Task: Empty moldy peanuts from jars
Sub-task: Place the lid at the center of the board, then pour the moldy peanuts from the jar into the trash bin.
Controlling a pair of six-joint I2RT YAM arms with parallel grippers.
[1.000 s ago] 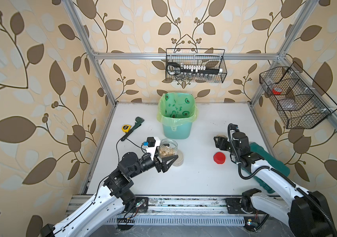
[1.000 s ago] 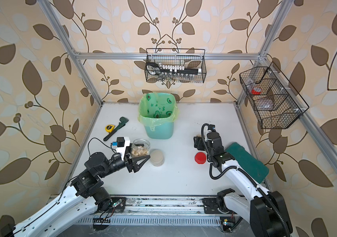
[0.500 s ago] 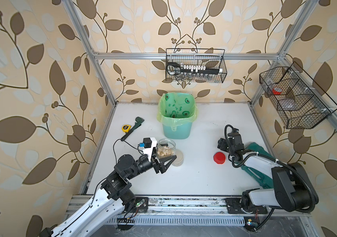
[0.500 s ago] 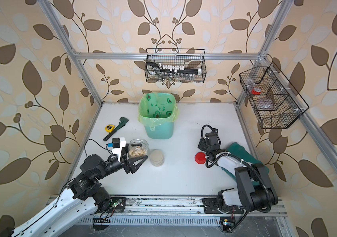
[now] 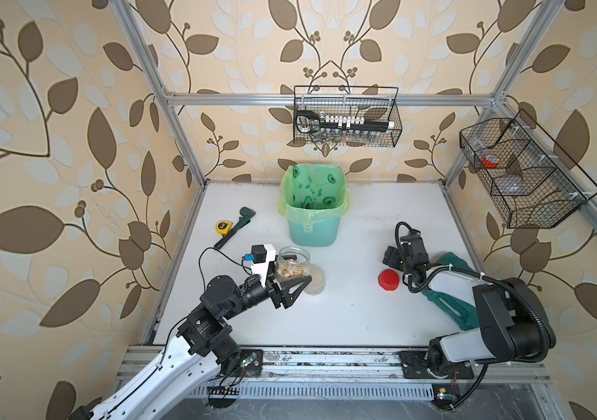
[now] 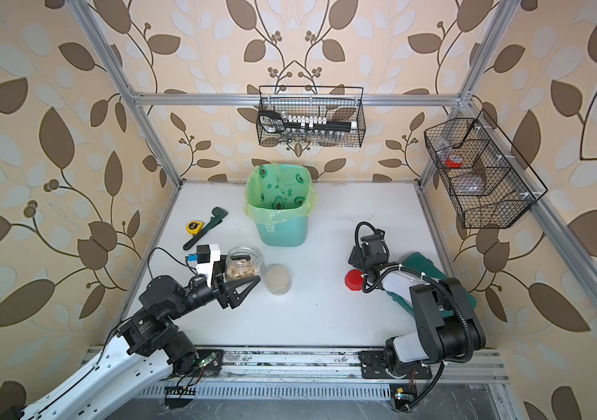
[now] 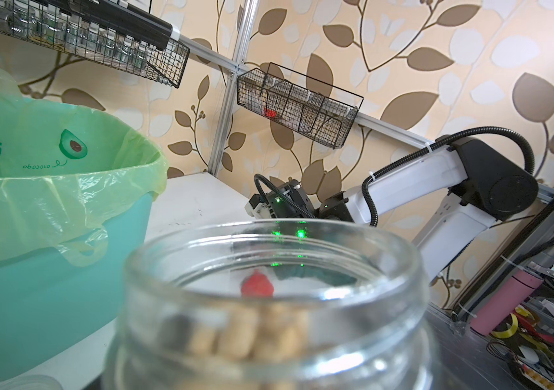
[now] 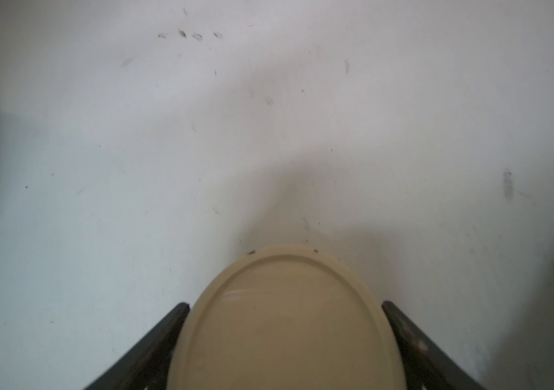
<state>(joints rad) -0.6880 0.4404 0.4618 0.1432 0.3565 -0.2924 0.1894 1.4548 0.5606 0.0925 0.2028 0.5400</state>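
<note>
We see the right arm folded back now, elbow raised, where a second ago it stretched out low. The left gripper point(image 5: 295, 273) still clasps the open jar point(image 5: 292, 259), peanuts point(image 6: 240, 271) inside, with a short jar point(image 5: 315, 280) just past its near fingertip. Only the right wrist view shows us the right gripper point(image 8: 285, 305) standing wide, a beige lid point(image 8: 285, 337) between its jaws and just clear of them; both top views hide that lid but show a red lid point(image 5: 388, 280) beside those jaws.

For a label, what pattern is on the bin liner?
Liner: green with avocado prints; best in the left wrist view.
</note>
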